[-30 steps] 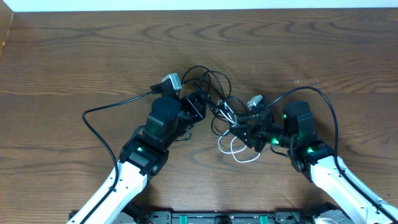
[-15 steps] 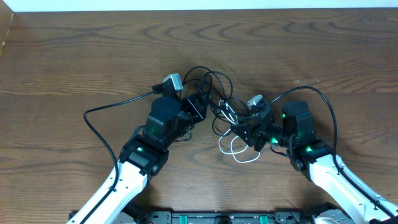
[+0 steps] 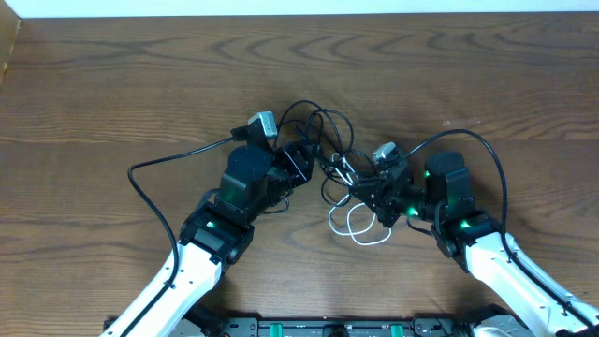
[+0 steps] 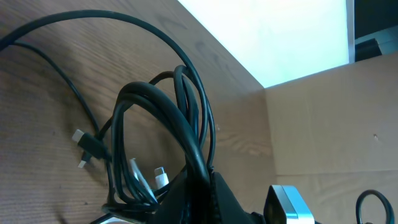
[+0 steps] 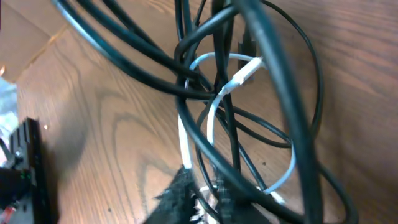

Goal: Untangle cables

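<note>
Black cables [image 3: 335, 161] (one white), tangled; left gripper [image 3: 301, 161] gripping

Your counter [image 3: 112, 84] is dark, grained wood. A white strip [image 3: 374, 7] runs along its far edge, brown cardboard [image 4: 323, 124] beside it.

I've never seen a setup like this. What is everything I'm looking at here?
table: one, brown wood, under everything
black cables: a few, too knotted to count, black, table centre
white cable: one, white, looped in the tangle's near side
cardboard panel: one, tan, past the table's edge
arm cables: two, black, thicker, one arcing off each arm
left arm: one, black and white, lower left; jaws shut on the black cables
right arm: one, black and white, lower right; jaws at the white cable, grip unclear
</note>
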You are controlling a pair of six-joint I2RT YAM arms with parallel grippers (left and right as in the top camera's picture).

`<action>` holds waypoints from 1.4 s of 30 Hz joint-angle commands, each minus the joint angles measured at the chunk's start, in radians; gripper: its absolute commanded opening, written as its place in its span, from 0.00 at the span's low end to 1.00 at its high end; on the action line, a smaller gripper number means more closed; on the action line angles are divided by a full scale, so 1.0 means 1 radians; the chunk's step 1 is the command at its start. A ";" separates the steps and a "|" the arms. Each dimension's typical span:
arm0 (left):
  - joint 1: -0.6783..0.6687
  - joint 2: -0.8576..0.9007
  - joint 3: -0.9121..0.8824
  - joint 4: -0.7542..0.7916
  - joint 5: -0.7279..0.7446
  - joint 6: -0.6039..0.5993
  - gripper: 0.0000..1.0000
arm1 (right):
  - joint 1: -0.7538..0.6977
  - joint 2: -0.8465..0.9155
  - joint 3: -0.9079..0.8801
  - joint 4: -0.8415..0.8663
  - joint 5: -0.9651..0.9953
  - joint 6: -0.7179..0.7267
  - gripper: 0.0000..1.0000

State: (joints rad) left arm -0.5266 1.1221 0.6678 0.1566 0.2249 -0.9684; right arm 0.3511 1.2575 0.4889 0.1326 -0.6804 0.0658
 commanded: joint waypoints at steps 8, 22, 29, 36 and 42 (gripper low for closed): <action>-0.005 0.001 0.012 -0.029 -0.031 0.005 0.08 | 0.004 0.007 0.005 0.045 -0.116 0.031 0.01; -0.005 0.002 0.011 -0.079 -0.138 -0.027 0.08 | 0.003 0.005 0.005 0.269 -0.453 0.208 0.01; -0.005 0.041 0.011 -0.077 -0.159 -0.066 0.08 | 0.003 0.005 0.005 0.550 -0.623 0.406 0.01; -0.005 0.134 0.011 -0.072 -0.159 -0.094 0.08 | -0.013 0.003 0.005 0.804 -0.695 0.572 0.01; -0.005 0.150 0.011 -0.070 -0.168 -0.110 0.08 | -0.111 0.003 0.005 0.980 -0.703 0.686 0.01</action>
State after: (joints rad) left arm -0.5285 1.2701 0.6678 0.0795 0.0784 -1.0706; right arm 0.2955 1.2629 0.4889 1.0706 -1.3594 0.6468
